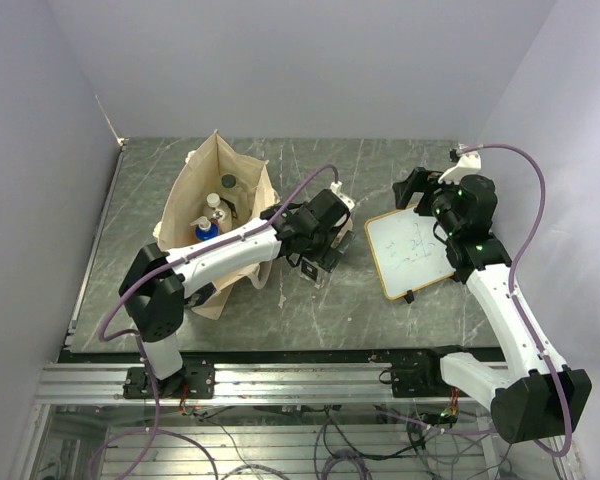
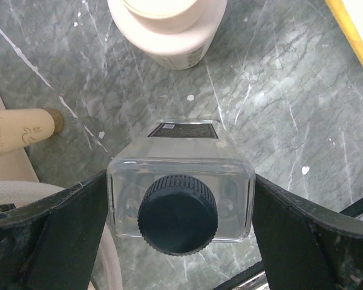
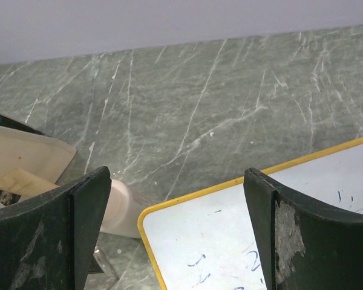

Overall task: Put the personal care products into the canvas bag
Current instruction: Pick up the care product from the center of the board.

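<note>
The canvas bag (image 1: 195, 195) stands open at the back left, with a blue bottle (image 1: 208, 231), a white-capped bottle (image 1: 214, 201) and a dark-capped one (image 1: 228, 182) inside. A clear bottle with a dark cap (image 2: 178, 205) stands upright on the table. My left gripper (image 2: 180, 211) is open and straddles it, with the fingers (image 2: 60, 235) close against its two sides. The cream wide-lidded bottle (image 2: 169, 30) stands just beyond it. My right gripper (image 3: 175, 202) is open and holds nothing, hovering over the whiteboard's corner to the right of the cream bottle (image 3: 124, 208).
The yellow-edged whiteboard (image 1: 410, 250) lies right of centre under the right arm. A beige tube-shaped thing (image 2: 18, 130) lies at the left of the left wrist view. Grey walls close the table at the back and sides.
</note>
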Robot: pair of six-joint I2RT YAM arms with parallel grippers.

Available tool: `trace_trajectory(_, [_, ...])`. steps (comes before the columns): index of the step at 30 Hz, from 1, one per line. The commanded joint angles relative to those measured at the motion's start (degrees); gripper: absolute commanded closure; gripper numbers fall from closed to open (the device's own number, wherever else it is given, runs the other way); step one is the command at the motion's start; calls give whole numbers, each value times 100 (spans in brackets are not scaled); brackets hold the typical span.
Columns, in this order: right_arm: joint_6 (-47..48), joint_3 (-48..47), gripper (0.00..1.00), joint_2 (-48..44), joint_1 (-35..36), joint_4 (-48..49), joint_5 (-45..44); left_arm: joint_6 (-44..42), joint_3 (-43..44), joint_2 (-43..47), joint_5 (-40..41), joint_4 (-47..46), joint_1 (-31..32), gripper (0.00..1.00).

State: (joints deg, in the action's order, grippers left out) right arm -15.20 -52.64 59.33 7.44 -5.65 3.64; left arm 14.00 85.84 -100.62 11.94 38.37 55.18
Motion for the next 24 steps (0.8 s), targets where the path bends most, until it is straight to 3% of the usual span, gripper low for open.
trace_trajectory(1, [-38,56,10,-79,-76,208,53,82,-114,23,-109,-124,-24,1])
trace_trajectory(4, [-71,110,10,-97,-113,239,77,38,-125,47,-109,-130,-33,8])
trace_trajectory(7, [-95,130,10,-117,-142,240,106,-136,-30,47,-104,-177,-41,24])
trace_trajectory(15, [-6,99,11,-94,-158,303,318,-1102,284,440,41,-548,-37,91])
trace_trajectory(17, [64,101,12,-106,-158,354,436,-1357,284,624,-92,-658,-66,93])
trace_trajectory(24, [262,-139,13,131,-158,322,651,-2507,557,1345,-1751,-373,-394,93])
